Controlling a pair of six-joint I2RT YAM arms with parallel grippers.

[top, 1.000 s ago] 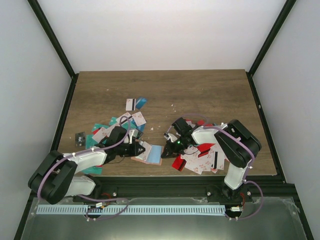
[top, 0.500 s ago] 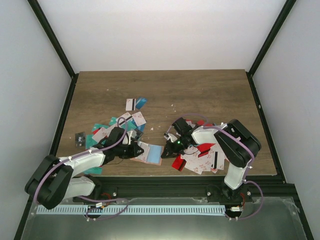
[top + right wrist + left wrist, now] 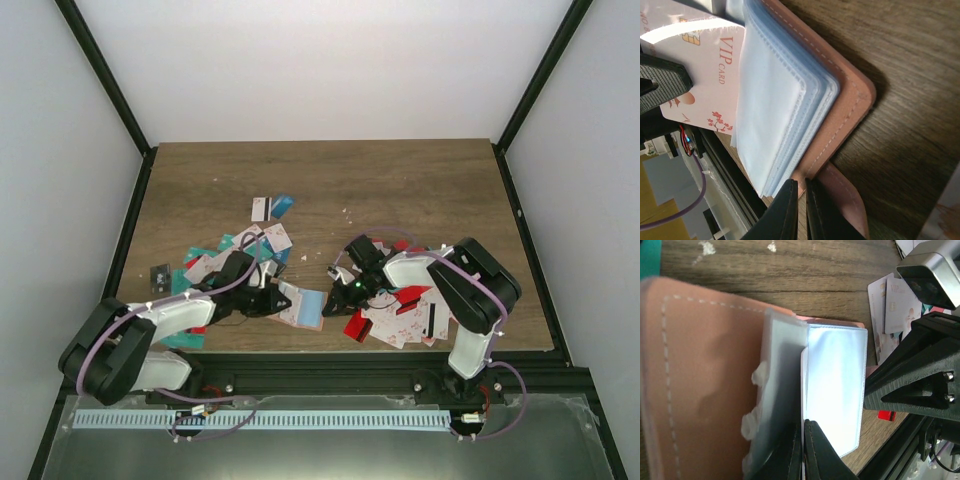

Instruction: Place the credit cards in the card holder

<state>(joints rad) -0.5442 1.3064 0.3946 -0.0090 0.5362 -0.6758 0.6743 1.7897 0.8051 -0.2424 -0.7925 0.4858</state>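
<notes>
Wooden counter (image 3: 400,180). Near its front edge the right gripper (image 3: 801,187) is clamping the pink holder (image 3: 850,100) by its cover. The left gripper (image 3: 803,427), pinching a white card (image 3: 705,75), is bringing it back to the sleeves (image 3: 775,100), so insertion is probably resuming.

Card holder (image 3: 700,390): in the left wrist view its pink cover runs off the left and bottom edges. Its sleeves (image 3: 781,370) are blurred.
Credit card (image 3: 700,70) at the holder's sleeves: inner part hidden behind them. In the left wrist view it is seen edge-on.
Left pincer (image 3: 803,440), right pincer (image 3: 801,200): fingertips only, the rest cut off below.
Overhead, both pincers cover the holder's side edges.
Credit cards (image 3: 400,322) right of the holder lie partly under the right arm (image 3: 440,275).
Small dark thing (image 3: 160,272) well left of the holder: too small to identify.
</notes>
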